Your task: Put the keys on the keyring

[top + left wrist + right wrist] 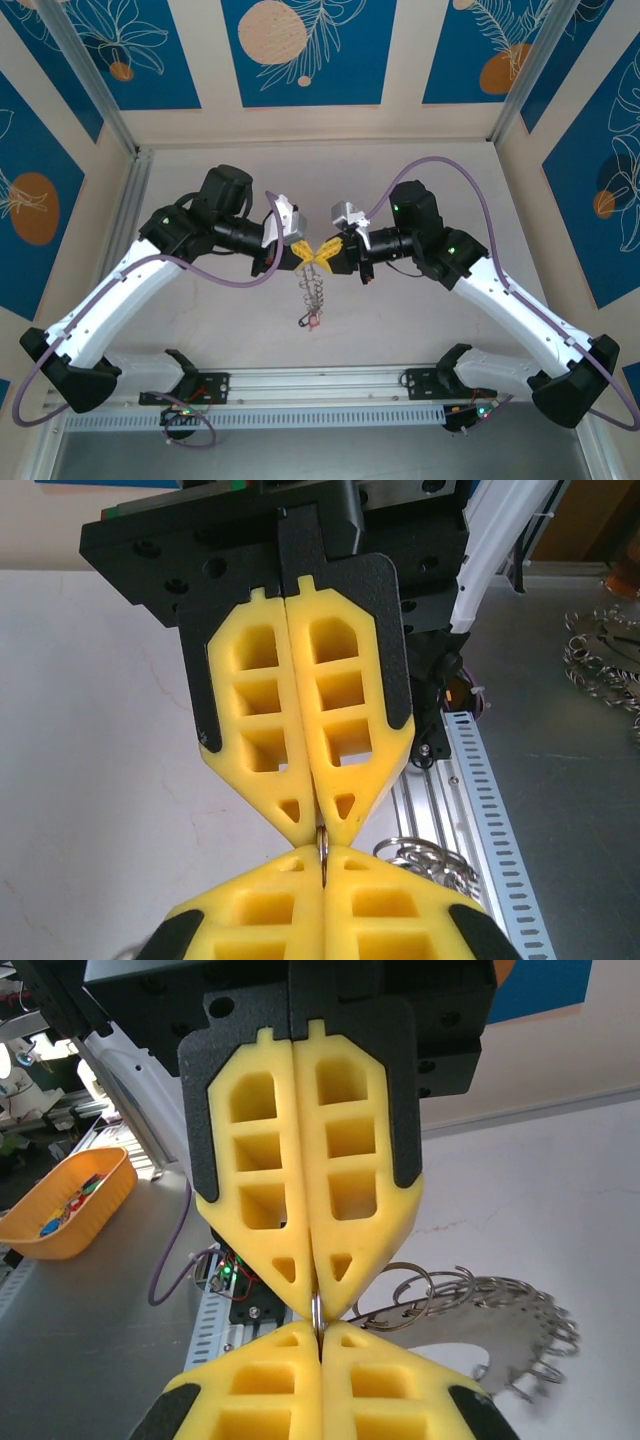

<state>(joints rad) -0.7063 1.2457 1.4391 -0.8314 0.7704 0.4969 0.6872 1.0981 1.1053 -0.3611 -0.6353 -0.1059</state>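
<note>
Keys (312, 296): silvery bunch with one red piece, hung mid-scene over the table (420, 325). Keyring (322, 842) is pinched by left gripper (306, 256) and right gripper (334, 256), both clamped tight. Threading is judged largely done; release remains.

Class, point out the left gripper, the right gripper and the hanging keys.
left gripper (309, 256): top view, its yellow fingertips.
right gripper (332, 252): top view, its yellow fingertips.
keys (311, 295): top view, middle of the hanging bunch.
</note>
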